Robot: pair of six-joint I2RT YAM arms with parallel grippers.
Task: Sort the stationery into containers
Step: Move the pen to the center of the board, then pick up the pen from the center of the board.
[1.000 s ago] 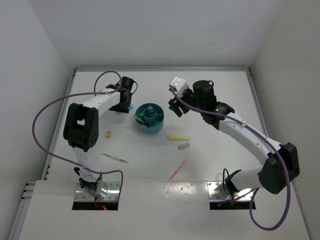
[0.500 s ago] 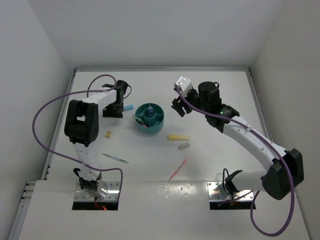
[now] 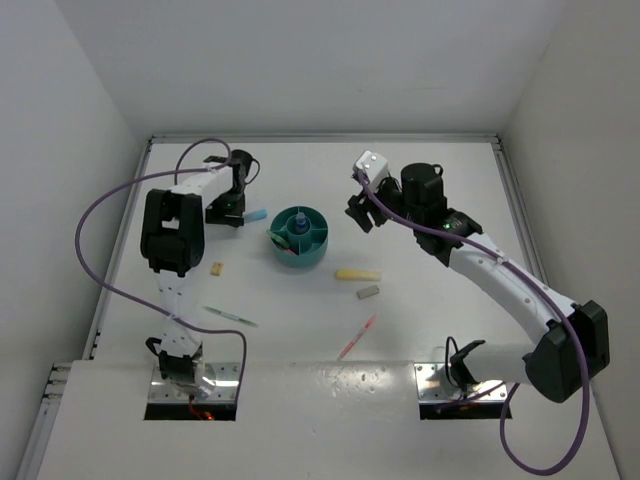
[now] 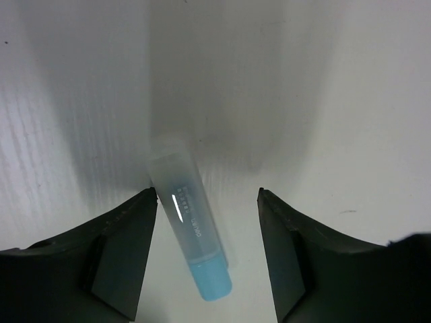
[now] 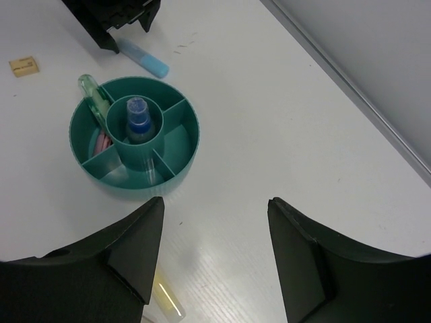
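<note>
The round teal tub (image 3: 314, 252) stands mid-table; it also shows in the right wrist view (image 5: 190, 138), holding a blue-capped bottle (image 5: 137, 116) in its centre cup and a mint-green stick (image 5: 93, 97). A light-blue stick (image 4: 188, 222) lies on the table between the open fingers of my left gripper (image 4: 209, 202), nearer the left finger; it also shows from above (image 3: 257, 215). My right gripper (image 5: 215, 205) is open and empty, above the table right of the tub. A yellow stick (image 3: 357, 274), grey block (image 3: 368, 293), tan block (image 3: 216, 268), red pen (image 3: 357, 337) and white pen (image 3: 231, 317) lie loose.
White walls enclose the table on the left, back and right. The left arm's purple cable (image 3: 100, 210) loops over the left side. The left gripper's black body (image 5: 114, 17) shows beyond the tub in the right wrist view.
My left gripper has moved left and down over the light-blue stick, which now shows more to its right in the top view. My right gripper has drifted slightly right.
</note>
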